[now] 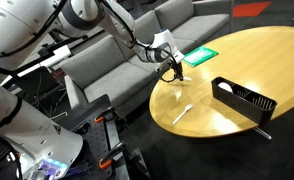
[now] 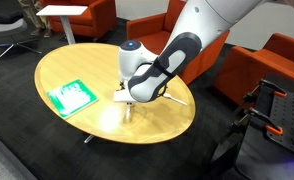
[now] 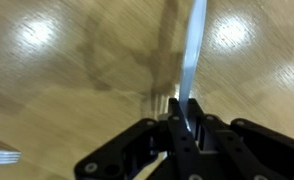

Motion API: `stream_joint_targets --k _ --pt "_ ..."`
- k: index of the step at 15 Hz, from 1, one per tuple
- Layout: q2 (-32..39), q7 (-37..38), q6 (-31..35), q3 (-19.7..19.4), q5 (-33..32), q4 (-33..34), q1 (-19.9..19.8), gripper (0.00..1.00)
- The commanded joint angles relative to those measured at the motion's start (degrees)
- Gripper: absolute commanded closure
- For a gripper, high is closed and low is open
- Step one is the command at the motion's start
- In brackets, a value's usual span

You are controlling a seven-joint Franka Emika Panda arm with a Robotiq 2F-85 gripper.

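In the wrist view my gripper [image 3: 183,128] is shut on a thin white plastic utensil [image 3: 195,50]. Its long flat handle runs from between the jaws up across the wooden tabletop [image 3: 67,80]. In both exterior views the gripper [image 1: 173,71] [image 2: 128,104] points down close over the round table, near its middle. A second white utensil, a fork [image 1: 186,108], lies flat on the table a little way off. Its tines show at the wrist view's lower left [image 3: 1,156]. Which end of the held utensil is gripped I cannot tell.
A black open box [image 1: 243,100] stands on the round wooden table [image 1: 257,55] near its edge. A green flat packet [image 1: 199,54] [image 2: 71,96] lies on another part of the table. Grey sofas [image 1: 107,55] and orange armchairs [image 2: 147,32] surround the table.
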Motion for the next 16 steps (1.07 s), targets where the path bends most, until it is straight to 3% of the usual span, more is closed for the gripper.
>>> stream_joint_targets --k 1,6,10,12,16 --pt "-9.71 0.73 0.95 -3.17 -3.3 -13.31 3.47 0.97" --pt "-15.34 0.39 6.82 -3.66 -4.48 -26.47 4.17 0.97" --pt "-17.3 -1.81 19.54 -1.86 -1.61 -38.05 1.66 0.97" --pt "-17.58 -3.91 24.65 0.36 0.43 -42.05 -0.74 0.97" --pt "-19.06 -11.67 30.55 8.48 3.5 -47.52 -8.58 0.97"
